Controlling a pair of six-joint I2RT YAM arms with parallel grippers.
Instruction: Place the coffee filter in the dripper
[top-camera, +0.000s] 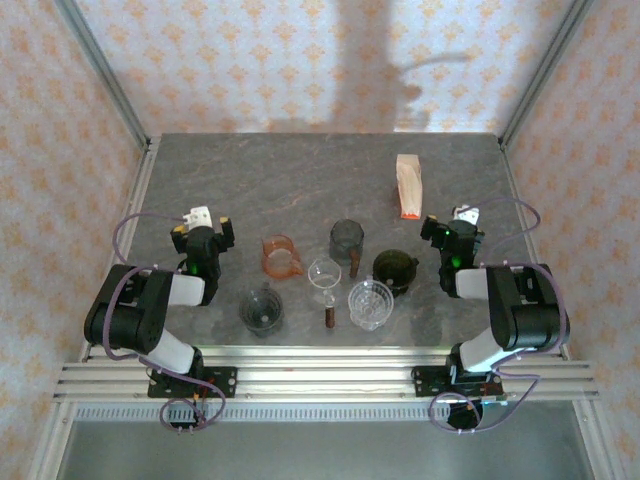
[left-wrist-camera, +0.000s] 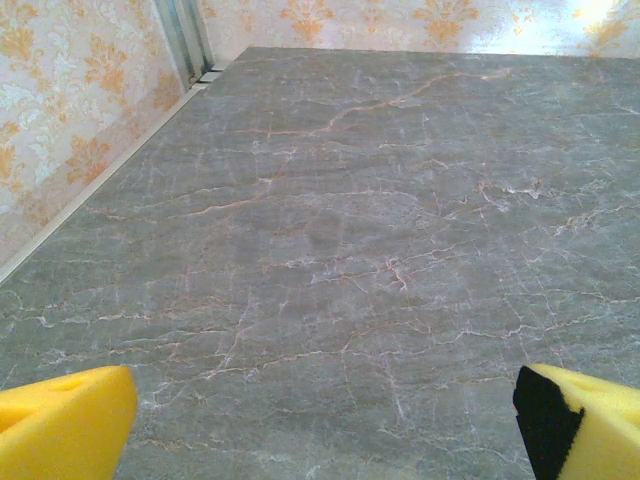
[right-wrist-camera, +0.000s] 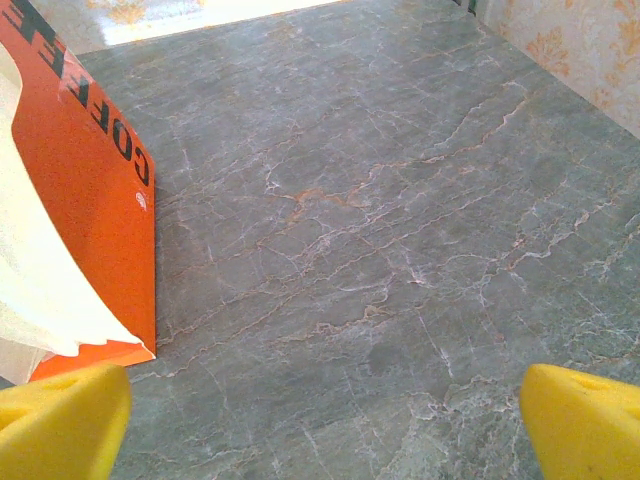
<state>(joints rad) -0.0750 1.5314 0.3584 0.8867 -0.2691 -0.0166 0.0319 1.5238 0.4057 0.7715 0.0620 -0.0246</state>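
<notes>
While your left gripper and right gripper rest spread wide over the veined grey marble tabletop, the paper coffee filter pack lies upper right, with translucent conical drippers clustered at centre.

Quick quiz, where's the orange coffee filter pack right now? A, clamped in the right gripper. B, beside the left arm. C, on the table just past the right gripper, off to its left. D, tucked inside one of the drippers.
C: the top view shows the filter pack sitting on the table beyond the open right gripper and slightly to its left, untouched by either yellow finger.
</notes>
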